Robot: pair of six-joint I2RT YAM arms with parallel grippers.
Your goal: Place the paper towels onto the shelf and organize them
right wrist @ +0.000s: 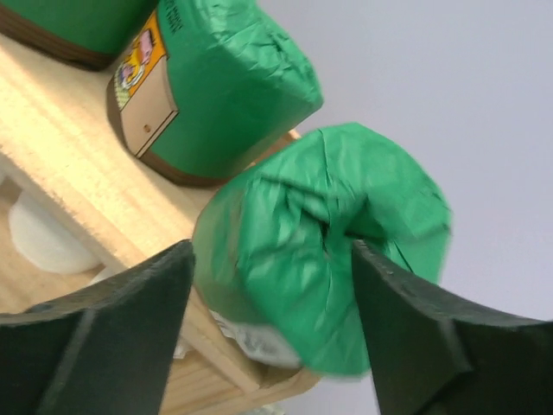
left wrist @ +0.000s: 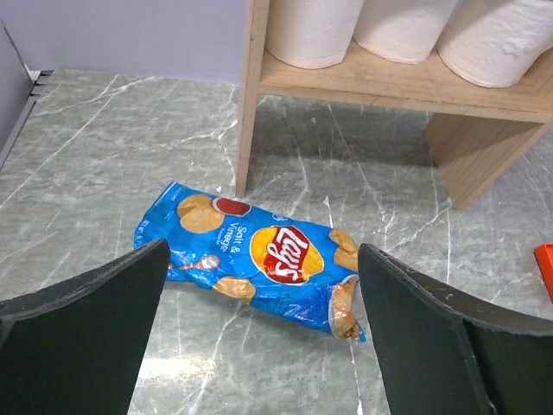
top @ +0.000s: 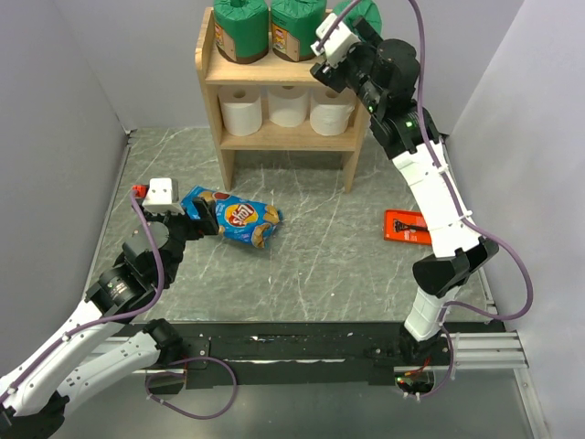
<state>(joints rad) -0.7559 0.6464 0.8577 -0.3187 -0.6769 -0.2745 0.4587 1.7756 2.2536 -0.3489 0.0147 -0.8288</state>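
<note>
The right claw [right wrist: 272, 249] has a finger on either side of a green-wrapped roll [right wrist: 328, 199] at the far right end of the shelf's top board. Its fingers are spread wide, about the width of the roll. Whether they are pressing on it or have let go cannot be told from either view.

The roll sits tilted, not upright. Its gathered, crinkled end faces the wrist camera and its lower edge is down by the low rim at the right corner of the board. The wrapping is creased, shiny green, with a pale patch showing underneath.

Just left of it two more green rolls [top: 242, 27] [top: 294, 27] stand upright side by side, with brown ends and a label showing. On the lower tier of the shelf [top: 210, 82] three plain white rolls [top: 288, 105] stand in a row, close together.

I judge the task nearly finished. Five rolls are seated and the sixth is at its place. What is left seems to be settling it level beside its neighbours and backing the claw away without nudging it over the right edge.

On the near left, the left claw [left wrist: 263, 251] is spread and empty above a blue chip bag [top: 239, 218] lying flat on the table [top: 311, 274]. An orange razor package [top: 407, 226] lies to the right, well apart from the shelf.
</note>
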